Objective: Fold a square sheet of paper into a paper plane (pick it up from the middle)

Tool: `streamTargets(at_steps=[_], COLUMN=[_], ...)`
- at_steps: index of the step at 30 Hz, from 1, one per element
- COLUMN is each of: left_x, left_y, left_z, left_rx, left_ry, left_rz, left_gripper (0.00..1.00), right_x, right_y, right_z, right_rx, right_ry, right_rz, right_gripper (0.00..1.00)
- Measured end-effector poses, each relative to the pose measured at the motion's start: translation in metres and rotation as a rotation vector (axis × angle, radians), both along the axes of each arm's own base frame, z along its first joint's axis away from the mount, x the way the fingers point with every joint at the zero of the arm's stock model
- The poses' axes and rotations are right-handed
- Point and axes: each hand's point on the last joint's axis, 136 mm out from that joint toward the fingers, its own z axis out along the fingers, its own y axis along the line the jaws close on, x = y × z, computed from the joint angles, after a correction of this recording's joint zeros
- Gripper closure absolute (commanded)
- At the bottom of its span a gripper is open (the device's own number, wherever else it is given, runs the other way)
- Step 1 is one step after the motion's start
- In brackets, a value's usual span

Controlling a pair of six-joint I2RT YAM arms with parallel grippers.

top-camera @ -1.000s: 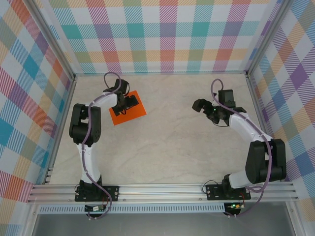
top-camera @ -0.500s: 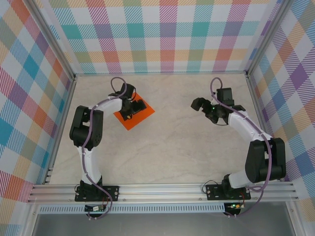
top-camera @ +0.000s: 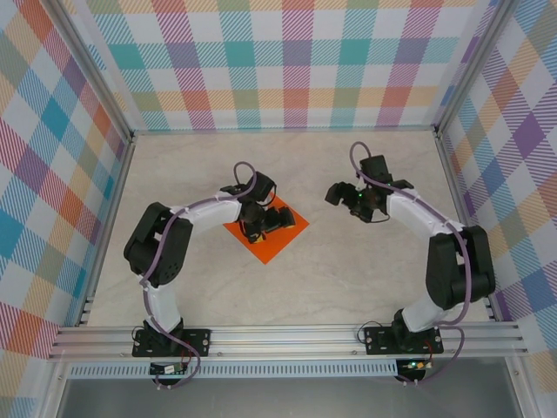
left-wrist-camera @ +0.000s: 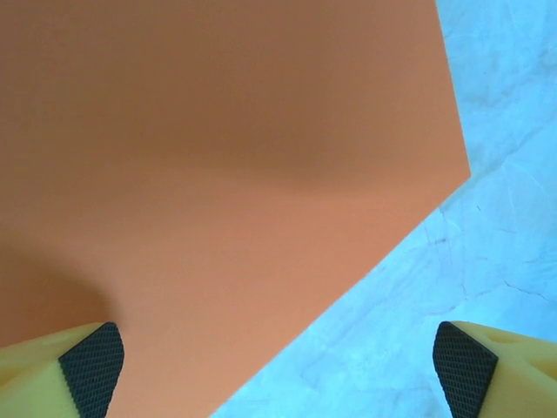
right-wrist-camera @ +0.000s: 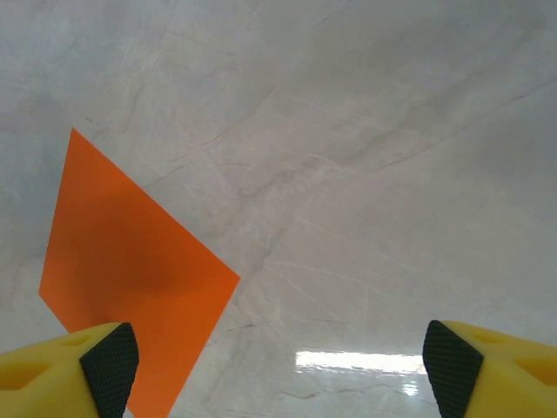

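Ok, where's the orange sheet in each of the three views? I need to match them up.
Top external: orange sheet left of centre, a diamond under the left tool.
Left wrist: orange sheet across the upper left, one corner pointing right.
Right wrist: orange sheet at lower left, running off the bottom edge.
Shared landmark: the pale marbled table around it.

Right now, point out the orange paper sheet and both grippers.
square sheet of paper point(top-camera: 266, 250), top view, bare near corner.
left gripper point(left-wrist-camera: 278, 366), left wrist view, midway between fingertips.
right gripper point(right-wrist-camera: 280, 370), right wrist view, midway between fingertips.
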Motion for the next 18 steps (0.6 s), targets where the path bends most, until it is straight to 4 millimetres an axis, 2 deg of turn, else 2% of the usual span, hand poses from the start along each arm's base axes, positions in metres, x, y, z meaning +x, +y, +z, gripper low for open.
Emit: streamTargets(at_steps=[2,4,6,9,12,15,18], left_x=[0.008,0.022,0.038,0.055,0.061,0.056,0.049], left_y=[0.007,0.024,0.053,0.093,0.123,0.129,0.131], left_z=[0.017,0.038,0.059,0.078,0.080,0.071,0.063], left_rx=[-0.006,-0.010,-0.006,0.010,0.041,0.063,0.081], left_ry=[-0.026,-0.075,-0.127,-0.175,-0.179,-0.154,-0.127], left_rz=[0.025,0.077,0.156,0.263,0.335,0.344,0.344], left_gripper=[0.06,0.06,0.05,0.04,0.03,0.02,0.01], right_x=[0.006,0.011,0.014,0.022,0.025,0.024,0.019], right_y=[0.025,0.054,0.084,0.123,0.155,0.172,0.177], right_z=[-0.002,-0.004,-0.009,-0.017,-0.032,-0.049,-0.067], right_rx=[-0.005,-0.004,0.000,0.008,0.008,-0.002,-0.023], right_ry=[-0.002,-0.002,0.006,0.023,0.047,0.088,0.133], right_rz=[0.058,0.118,0.176,0.238,0.285,0.304,0.307], right_gripper=[0.24,0.29,0.36,0.38,0.38,0.38,0.36])
